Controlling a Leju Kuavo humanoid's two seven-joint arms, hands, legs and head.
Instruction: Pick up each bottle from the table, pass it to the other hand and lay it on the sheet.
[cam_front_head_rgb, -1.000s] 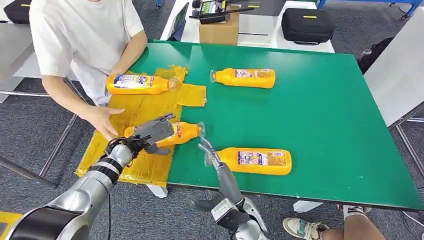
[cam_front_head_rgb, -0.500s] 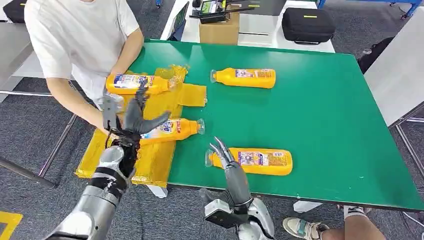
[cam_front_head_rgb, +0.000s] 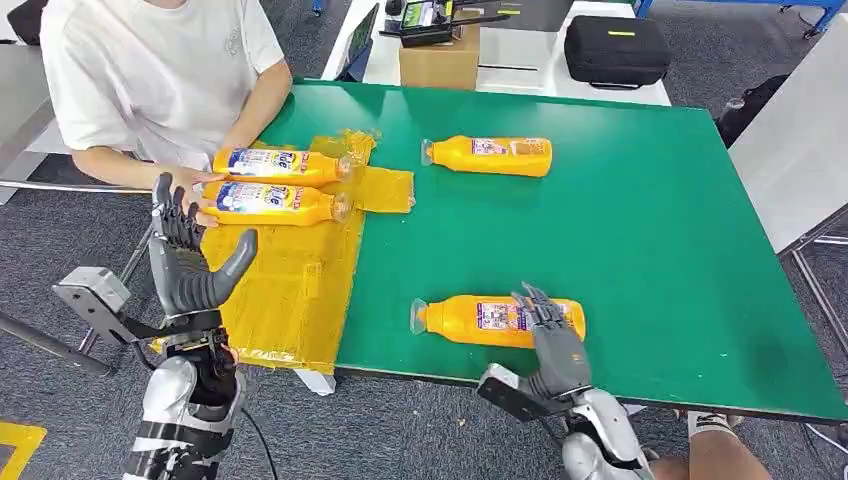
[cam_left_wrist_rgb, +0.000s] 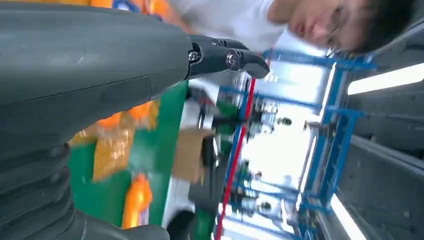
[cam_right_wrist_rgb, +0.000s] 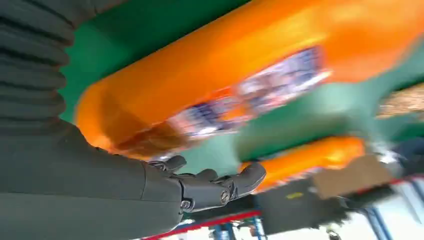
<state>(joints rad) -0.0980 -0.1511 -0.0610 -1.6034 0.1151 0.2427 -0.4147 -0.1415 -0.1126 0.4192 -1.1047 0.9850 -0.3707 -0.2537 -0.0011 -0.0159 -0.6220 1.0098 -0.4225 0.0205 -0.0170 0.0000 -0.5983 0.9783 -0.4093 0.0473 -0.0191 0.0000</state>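
Two orange bottles lie side by side on the yellow sheet (cam_front_head_rgb: 290, 280), one (cam_front_head_rgb: 275, 164) behind the other (cam_front_head_rgb: 270, 202); a person's hand (cam_front_head_rgb: 205, 190) rests on the nearer one. A third bottle (cam_front_head_rgb: 500, 320) lies near the table's front edge, and a fourth (cam_front_head_rgb: 490, 156) lies further back. My left hand (cam_front_head_rgb: 190, 262) is raised off the table's left side, fingers spread, holding nothing. My right hand (cam_front_head_rgb: 550, 335) hovers open at the front bottle's base end. The right wrist view has that bottle (cam_right_wrist_rgb: 225, 85) close before the fingers (cam_right_wrist_rgb: 220, 185).
The green table (cam_front_head_rgb: 650, 230) has free room on its right half. A person in a white shirt (cam_front_head_rgb: 160, 70) sits at the back left corner. A cardboard box (cam_front_head_rgb: 437, 60) and a black case (cam_front_head_rgb: 612, 48) stand behind the table.
My left hand let go of the bottle and drew back left, rising. That bottle now lies further up the sheet under the person's hand. My right hand shifted right to the front bottle's base.
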